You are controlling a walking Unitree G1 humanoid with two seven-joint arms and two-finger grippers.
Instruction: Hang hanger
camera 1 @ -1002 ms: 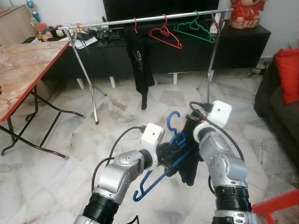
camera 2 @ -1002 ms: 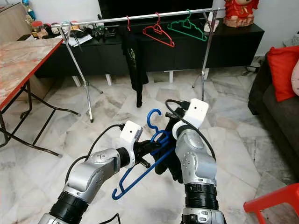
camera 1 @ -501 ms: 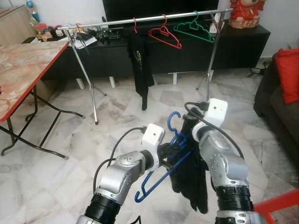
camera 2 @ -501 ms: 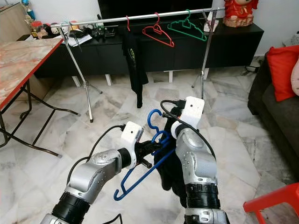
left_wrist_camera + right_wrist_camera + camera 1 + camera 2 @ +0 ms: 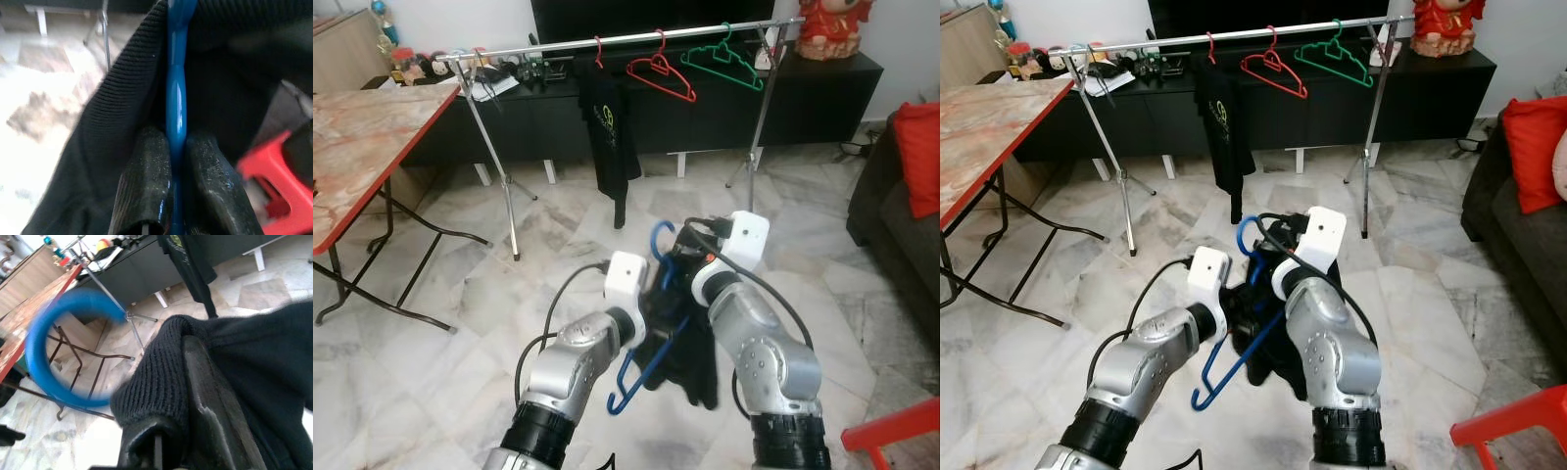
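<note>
My left gripper (image 5: 177, 142) is shut on a blue hanger (image 5: 176, 88), its two pads pinching the thin bar. The hanger (image 5: 628, 380) stands steeply in front of my chest, hook (image 5: 658, 236) uppermost. A black knit garment (image 5: 691, 345) is bunched around the hanger's middle and hides the left gripper in the eye views. My right gripper (image 5: 178, 357) is shut on the garment's ribbed edge (image 5: 146, 382), close beside the hook. Farther off stands a metal clothes rail (image 5: 636, 37) carrying a red hanger (image 5: 658, 74), a green hanger (image 5: 722, 65) and a hung black shirt (image 5: 607, 127).
A marble-topped table (image 5: 362, 137) with a red edge stands at the left. A black TV cabinet (image 5: 822, 88) runs behind the rail. A sofa with a red cushion (image 5: 915, 157) is at the right, and a red stool (image 5: 901, 431) at the lower right. Marble floor lies between me and the rail.
Both arms have shifted left and closer together. The hanger has tipped more upright, and the garment, which hung low from the right gripper, is now gathered around the hanger.
</note>
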